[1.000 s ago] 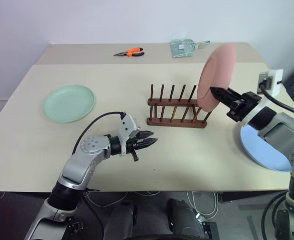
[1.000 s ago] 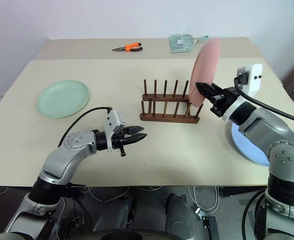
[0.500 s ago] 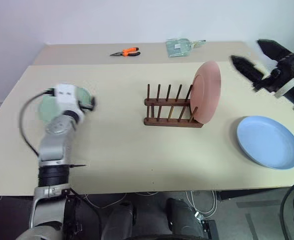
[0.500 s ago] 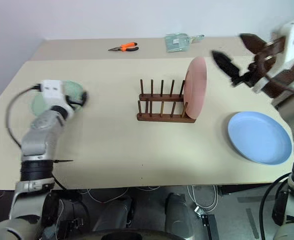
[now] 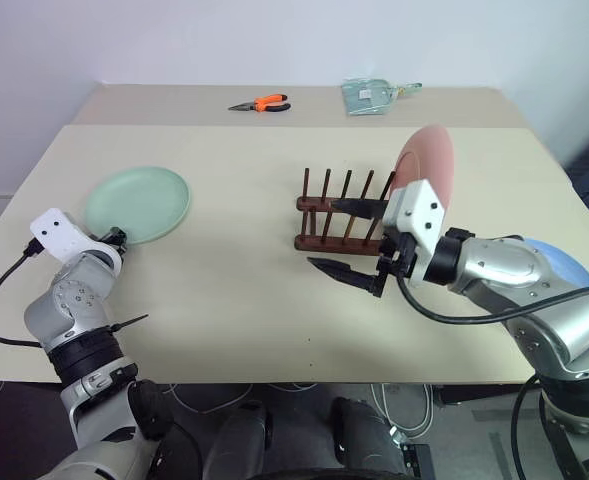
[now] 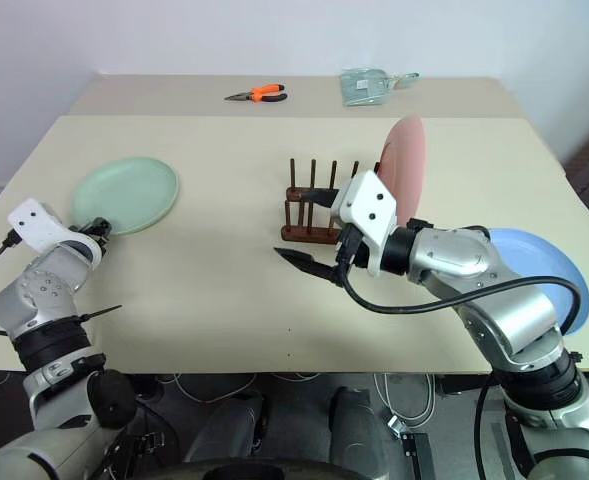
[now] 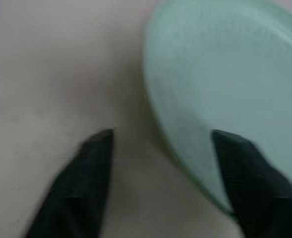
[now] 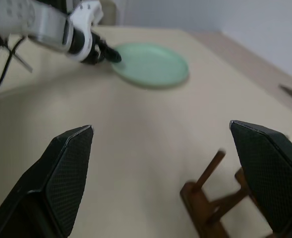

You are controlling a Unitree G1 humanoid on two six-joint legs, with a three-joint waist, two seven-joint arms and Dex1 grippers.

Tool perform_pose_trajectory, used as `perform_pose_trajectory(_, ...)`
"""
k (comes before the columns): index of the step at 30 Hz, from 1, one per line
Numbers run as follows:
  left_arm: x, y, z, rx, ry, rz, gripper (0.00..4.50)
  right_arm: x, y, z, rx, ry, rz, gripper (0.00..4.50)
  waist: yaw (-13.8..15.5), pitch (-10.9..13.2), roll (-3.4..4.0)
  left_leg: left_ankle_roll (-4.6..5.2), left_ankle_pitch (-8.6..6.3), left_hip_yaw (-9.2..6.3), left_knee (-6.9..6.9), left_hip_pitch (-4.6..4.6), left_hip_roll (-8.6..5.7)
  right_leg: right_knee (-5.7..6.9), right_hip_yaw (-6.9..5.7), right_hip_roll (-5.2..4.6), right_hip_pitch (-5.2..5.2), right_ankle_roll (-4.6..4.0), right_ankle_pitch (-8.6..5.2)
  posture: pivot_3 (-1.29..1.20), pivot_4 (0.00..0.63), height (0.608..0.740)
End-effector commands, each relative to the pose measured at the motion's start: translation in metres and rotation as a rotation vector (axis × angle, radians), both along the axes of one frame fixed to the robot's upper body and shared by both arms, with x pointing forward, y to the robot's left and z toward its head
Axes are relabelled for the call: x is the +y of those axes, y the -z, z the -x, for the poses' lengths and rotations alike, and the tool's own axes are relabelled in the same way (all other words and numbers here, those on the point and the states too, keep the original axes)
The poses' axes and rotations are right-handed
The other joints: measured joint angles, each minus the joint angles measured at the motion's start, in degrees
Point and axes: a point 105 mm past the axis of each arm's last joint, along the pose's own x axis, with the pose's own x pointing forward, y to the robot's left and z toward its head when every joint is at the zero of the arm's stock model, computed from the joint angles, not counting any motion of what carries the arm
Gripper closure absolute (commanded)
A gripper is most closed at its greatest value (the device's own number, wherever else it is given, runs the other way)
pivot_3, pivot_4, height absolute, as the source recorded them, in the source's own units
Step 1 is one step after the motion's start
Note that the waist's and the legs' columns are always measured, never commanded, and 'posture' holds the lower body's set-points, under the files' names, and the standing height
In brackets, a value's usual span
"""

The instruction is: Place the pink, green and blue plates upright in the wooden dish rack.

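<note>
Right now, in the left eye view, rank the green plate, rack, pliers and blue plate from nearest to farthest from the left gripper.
1. Green plate, right at the left gripper.
2. Rack, mid-table.
3. Pliers, far edge; close to the rack's rank.
4. Blue plate, far right.

Two silver-grey metal arms with rounded, screw-dotted joints and black wrist sections. Each wrist carries a white boxy camera housing (image 5: pixel 417 214) fed by a black cable (image 5: pixel 474 312). Both grippers have two black, pointed, finely textured fingers (image 8: pixel 66 173).
</note>
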Motion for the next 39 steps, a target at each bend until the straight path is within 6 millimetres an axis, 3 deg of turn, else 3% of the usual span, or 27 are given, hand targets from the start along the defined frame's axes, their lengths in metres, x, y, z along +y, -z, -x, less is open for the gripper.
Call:
perform_pose_trajectory(1,-0.001,-0.006,-0.006,-0.051,-0.007,0.097,3.43,-0.001,-0.007,0.001,-0.068,0.006,0.005,0.0,0.0,0.0,0.0,0.0,0.0,0.0,0.0,0.01,0.01,0.0,0.0,0.01,0.01,0.01,-0.01,0.0,0.15,0.74)
perform_pose_trajectory(3,-0.008,-0.013,-0.013,-0.089,0.03,0.088,4.45,-0.003,-0.004,0.001,-0.052,0.013,0.015,0.0,0.0,0.0,-0.01,0.0,0.0,0.01,-0.02,0.01,0.0,-0.01,0.0,0.01,0.01,0.01,-0.01,0.0,0.15,0.74)
perform_pose_trajectory(7,-0.063,-0.085,-0.032,-0.398,0.308,-0.089,4.48,-0.004,-0.004,0.0,-0.049,0.004,0.053,0.0,0.2,0.1,-0.25,-0.05,0.03,0.0,0.0,-0.04,-0.01,-0.02,-0.01,0.01,0.02,-0.03,0.01,0.0,0.15,0.74)
perform_pose_trajectory(8,-0.076,-0.096,-0.032,-0.441,0.36,-0.117,4.48,-0.002,-0.006,-0.002,-0.096,0.012,0.081,0.0,0.2,0.1,-0.27,-0.07,0.04,-0.02,0.01,-0.07,-0.01,-0.05,-0.04,0.01,0.02,-0.04,0.02,0.0,0.15,0.74)
perform_pose_trajectory(10,-0.121,-0.127,-0.029,-0.541,0.53,-0.215,4.48,0.009,-0.014,-0.011,-0.264,0.024,0.17,0.0,0.0,0.1,-0.27,-0.07,0.03,0.04,0.01,-0.07,-0.04,-0.11,0.01,-0.03,0.03,-0.06,0.03,0.0,0.15,0.74)
perform_pose_trajectory(15,-0.187,-0.162,-0.016,-0.625,0.75,-0.343,4.48,0.028,-0.02,-0.035,-0.579,0.055,0.37,0.0,-0.6,0.1,-0.26,-0.08,0.04,0.11,-0.08,-0.01,0.02,-0.08,0.02,0.0,-0.04,-0.07,0.04,0.0,0.15,0.74)
perform_pose_trajectory(19,-0.218,-0.175,-0.005,-0.659,0.843,-0.327,4.48,0.028,-0.016,-0.057,-0.709,0.112,0.481,0.0,-1.2,0.1,-0.25,-0.08,0.05,0.12,-0.11,0.0,0.02,-0.07,0.03,0.01,-0.05,-0.07,0.04,0.0,0.15,0.74)
perform_pose_trajectory(20,-0.223,-0.178,-0.002,-0.664,0.855,-0.322,4.5,0.027,-0.012,-0.061,-0.729,0.122,0.515,0.25,-1.3,0.1,-0.26,-0.08,0.05,0.11,-0.12,0.0,0.02,-0.07,0.04,0.01,-0.05,-0.07,0.04,0.0,0.15,0.74)
perform_pose_trajectory(24,-0.227,-0.18,0.002,-0.662,0.862,-0.271,4.5,0.02,-0.007,-0.07,-0.756,0.153,0.568,1.78,-1.3,0.1,-0.25,-0.1,0.06,0.08,-0.11,-0.02,0.0,-0.07,0.04,0.01,-0.05,-0.07,0.04,0.0,0.15,0.74)
perform_pose_trajectory(29,-0.216,-0.181,0.001,-0.686,0.823,-0.201,4.5,0.018,-0.009,-0.07,-0.79,0.16,0.568,4.47,-1.5,0.2,-0.23,-0.12,0.07,0.06,-0.12,0.0,0.01,-0.06,0.04,0.04,-0.05,-0.07,0.04,0.0,0.15,0.74)
perform_pose_trajectory(32,-0.198,-0.196,-0.002,-0.772,0.726,-0.067,3.51,0.019,-0.013,-0.068,-0.81,0.161,0.548,4.5,-1.2,0.2,-0.27,-0.13,0.08,0.03,-0.11,0.0,0.01,-0.08,0.04,0.04,-0.02,-0.07,0.04,0.0,0.15,0.74)
perform_pose_trajectory(36,-0.131,-0.215,-0.012,-0.853,0.412,-0.008,1.6,0.023,-0.035,-0.057,-0.77,0.184,0.344,4.5,-1.3,0.2,-0.3,-0.16,0.09,0.0,-0.08,-0.02,0.0,-0.09,0.03,0.05,-0.01,-0.08,0.05,0.0,0.15,0.74)
perform_pose_trajectory(37,-0.123,-0.215,-0.013,-0.854,0.38,-0.012,1.6,0.023,-0.038,-0.055,-0.758,0.188,0.309,4.5,-1.5,0.2,-0.28,-0.17,0.1,0.02,-0.12,0.02,0.01,-0.08,0.05,0.05,-0.02,-0.08,0.05,0.0,0.15,0.74)
perform_pose_trajectory(39,-0.1,-0.207,-0.014,-0.816,0.329,-0.185,1.6,0.021,-0.053,-0.041,-0.632,0.16,0.101,4.5,-1.4,0.2,-0.28,-0.21,0.12,0.03,-0.19,0.06,0.02,-0.08,0.07,0.07,-0.02,-0.08,0.04,0.0,0.15,0.74)
